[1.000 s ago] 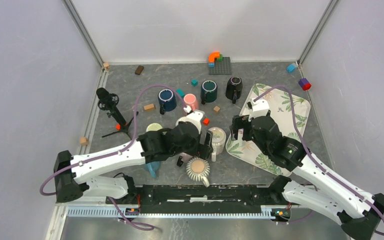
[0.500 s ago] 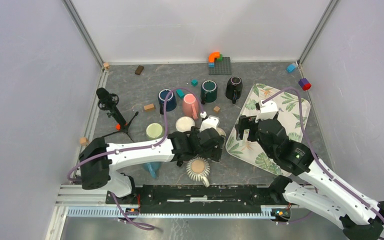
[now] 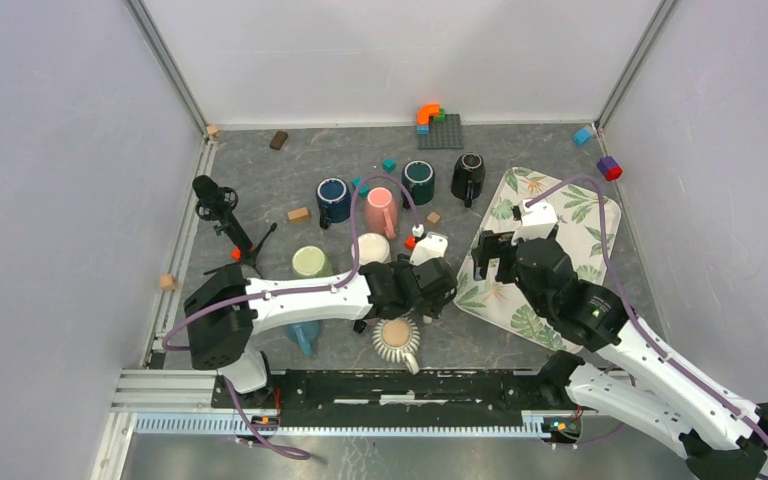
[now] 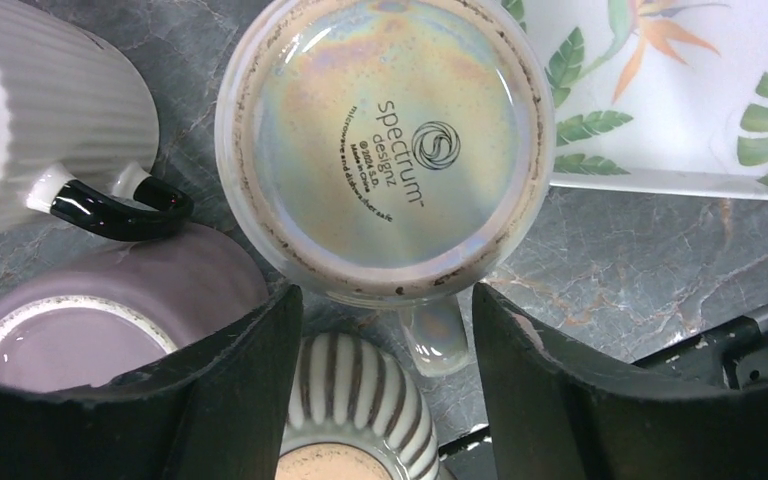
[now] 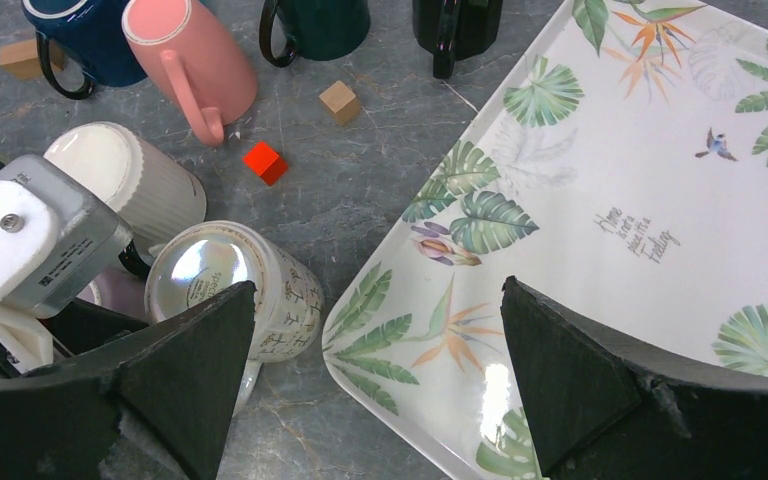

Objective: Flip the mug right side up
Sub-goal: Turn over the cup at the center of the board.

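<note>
Hovering low, my left gripper (image 4: 385,292) holds its fingers spread apart, one on each side of the handle (image 4: 432,335) of the iridescent mug (image 4: 385,150), with a gap on both sides. That mug stands upside down on the grey table (image 4: 640,260), handle at its 6 o'clock. A striped mug (image 4: 345,410) sits nearer me, a lilac mug (image 4: 70,340) at 8 o'clock and a ribbed white mug (image 4: 50,110) at 10. At 2 o'clock lies a leaf-print tray (image 5: 600,200), my right gripper (image 5: 378,288) wide open over its edge. Farther off is a pink mug (image 5: 195,55).
</note>
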